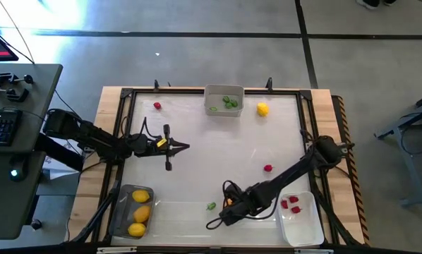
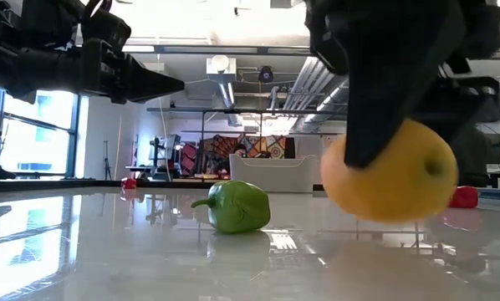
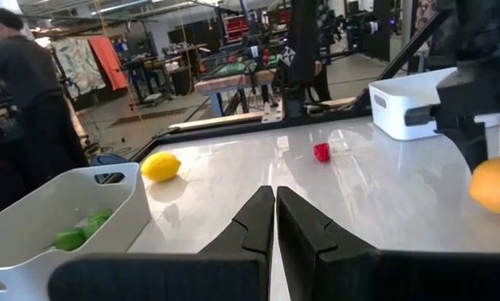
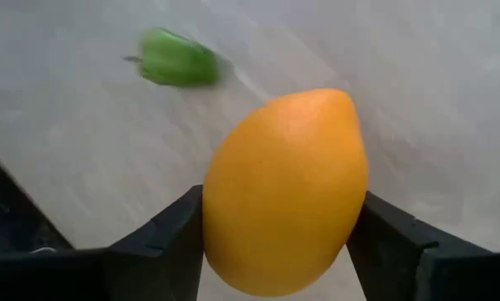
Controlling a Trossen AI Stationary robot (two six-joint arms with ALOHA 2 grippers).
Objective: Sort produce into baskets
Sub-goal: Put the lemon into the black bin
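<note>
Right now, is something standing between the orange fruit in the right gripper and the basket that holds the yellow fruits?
Only the green piece lies near that path across the table. The right gripper holds the orange fruit, lifted; the dark basket sits at the near left corner. Otherwise nothing visible.

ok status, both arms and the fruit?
Right gripper shut on orange lemon, just above table. Left gripper shut, empty, waiting mid-table. Green piece loose beside the lemon, not blocking.

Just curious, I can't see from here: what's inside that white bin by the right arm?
The white bin holds red strawberry-like pieces at its far end. Its near end looks bare; nothing appears covered.
</note>
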